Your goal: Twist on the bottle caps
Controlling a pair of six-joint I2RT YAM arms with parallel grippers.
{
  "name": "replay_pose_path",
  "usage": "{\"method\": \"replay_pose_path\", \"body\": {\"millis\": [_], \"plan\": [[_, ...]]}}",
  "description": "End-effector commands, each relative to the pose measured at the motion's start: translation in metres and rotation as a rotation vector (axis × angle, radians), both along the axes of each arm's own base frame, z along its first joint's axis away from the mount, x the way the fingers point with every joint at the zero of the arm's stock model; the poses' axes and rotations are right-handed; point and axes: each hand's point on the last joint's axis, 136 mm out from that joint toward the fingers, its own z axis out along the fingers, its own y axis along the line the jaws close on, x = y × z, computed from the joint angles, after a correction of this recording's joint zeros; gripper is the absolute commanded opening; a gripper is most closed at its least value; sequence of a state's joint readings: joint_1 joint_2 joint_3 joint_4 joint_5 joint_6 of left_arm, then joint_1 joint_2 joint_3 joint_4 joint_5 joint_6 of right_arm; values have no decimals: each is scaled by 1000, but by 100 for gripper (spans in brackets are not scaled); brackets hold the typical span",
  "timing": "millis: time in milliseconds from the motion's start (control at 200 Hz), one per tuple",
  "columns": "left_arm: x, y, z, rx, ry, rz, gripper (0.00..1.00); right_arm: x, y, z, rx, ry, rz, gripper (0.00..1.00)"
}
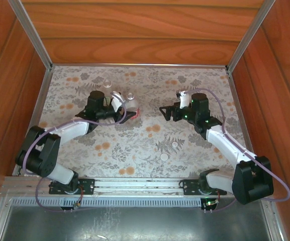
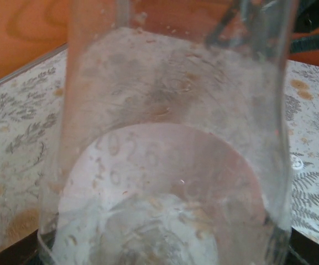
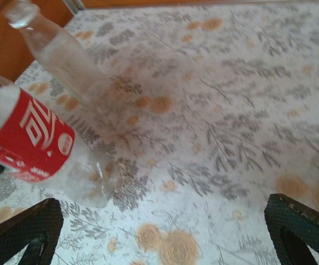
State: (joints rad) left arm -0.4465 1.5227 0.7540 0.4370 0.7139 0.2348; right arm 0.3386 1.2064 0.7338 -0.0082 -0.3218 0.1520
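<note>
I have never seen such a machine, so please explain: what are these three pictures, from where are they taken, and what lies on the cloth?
These are two robot arms on a table with a flowered cloth. One picture looks down from above. The other two come from small cameras on the wrists.

The left gripper is closed on the red-label bottle, which fills its wrist picture. The right gripper is open and holds nothing; its dark fingertips show low in its wrist picture, with the red label and a second clear bottle ahead. Two white caps lie loose on the cloth, not yet screwed on.
</note>
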Motion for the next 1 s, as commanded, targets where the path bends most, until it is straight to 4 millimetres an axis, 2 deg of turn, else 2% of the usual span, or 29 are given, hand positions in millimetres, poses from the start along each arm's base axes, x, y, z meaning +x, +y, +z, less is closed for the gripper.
{"method": "replay_pose_path", "body": {"millis": [0,160,305,385,515,630,700,800,870,995], "plan": [[5,-14,8,-25,-59,-83,66,-13,-11,-16,-30,100,-45,98],[12,-25,6,-39,-45,-132,66,-33,-16,-30,-149,131,-59,98],[15,-25,-4,-30,-18,-123,66,-48,-24,-39,-269,144,-116,99],[16,-26,-6,-34,-1,-120,66,-50,-31,-42,-288,167,-158,99],[19,-27,-11,-21,-14,-126,66,-44,-27,-47,-288,154,-153,99],[25,-31,-11,-28,-13,-139,66,-40,-26,-56,-288,192,-170,99],[26,-32,-11,-29,-14,-143,66,-43,-28,-68,-297,239,-192,99],[27,-32,-15,-23,-17,-146,66,-49,-38,-88,-337,304,-232,94],[28,-32,-15,-23,-16,-143,66,-54,-43,-100,-351,346,-263,75],[28,-33,-14,-30,3,-140,66,-72,-49,-117,-379,422,-298,72]]}}
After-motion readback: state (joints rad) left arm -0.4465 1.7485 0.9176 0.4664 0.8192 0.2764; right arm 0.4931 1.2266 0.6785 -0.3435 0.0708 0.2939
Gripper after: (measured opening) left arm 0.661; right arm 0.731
